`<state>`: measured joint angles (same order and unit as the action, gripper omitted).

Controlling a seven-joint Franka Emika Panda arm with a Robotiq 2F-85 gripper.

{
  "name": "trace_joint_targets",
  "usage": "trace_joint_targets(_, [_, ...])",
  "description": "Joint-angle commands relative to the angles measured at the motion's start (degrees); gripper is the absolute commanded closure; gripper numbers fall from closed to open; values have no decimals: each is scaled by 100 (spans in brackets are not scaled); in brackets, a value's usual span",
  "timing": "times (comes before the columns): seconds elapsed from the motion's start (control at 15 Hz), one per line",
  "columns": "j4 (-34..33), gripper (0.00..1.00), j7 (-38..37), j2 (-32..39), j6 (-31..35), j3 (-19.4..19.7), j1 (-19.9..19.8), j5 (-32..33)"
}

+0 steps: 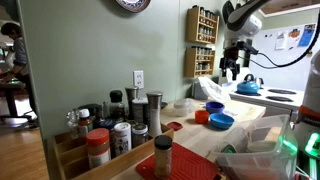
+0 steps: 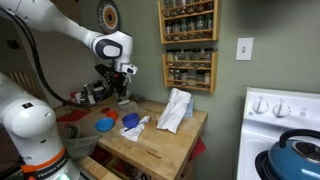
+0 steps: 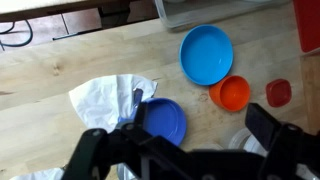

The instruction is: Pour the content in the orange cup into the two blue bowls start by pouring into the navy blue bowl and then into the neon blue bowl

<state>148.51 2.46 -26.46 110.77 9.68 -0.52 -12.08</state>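
Observation:
The orange cup [image 3: 231,93] stands upright on the wooden table between the two bowls. The neon blue bowl [image 3: 206,54] lies just beyond it and the navy blue bowl [image 3: 163,121] sits lower left, beside a white cloth. My gripper [image 3: 200,138] hangs open and empty above the table, with the navy bowl by one finger and the cup just ahead. In both exterior views the gripper [image 1: 231,66] [image 2: 118,88] is well above the cup [image 1: 202,116] [image 2: 110,116], the neon bowl [image 1: 222,121] [image 2: 104,125] and the navy bowl [image 1: 214,106] [image 2: 129,119].
A crumpled white cloth [image 3: 105,97] lies against the navy bowl. A small red disc [image 3: 279,92] sits next to the cup. A white bag [image 2: 175,110] stands on the table. Spice jars [image 1: 120,128] crowd one end. A blue kettle [image 2: 295,155] sits on the stove.

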Motion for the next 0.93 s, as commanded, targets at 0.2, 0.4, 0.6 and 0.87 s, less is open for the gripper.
trace_joint_targets(0.2, [-68, 0, 120, 202, 17, -311, 75, -166])
trace_joint_targets(0.4, [-120, 0, -82, 491, 238, -710, 242, -166])
trace_joint_targets(0.6, [-127, 0, -657, 888, 1044, -1197, 341, -95])
trace_joint_targets(0.87, [-267, 0, -1078, 1497, 1709, -1573, 484, 109])
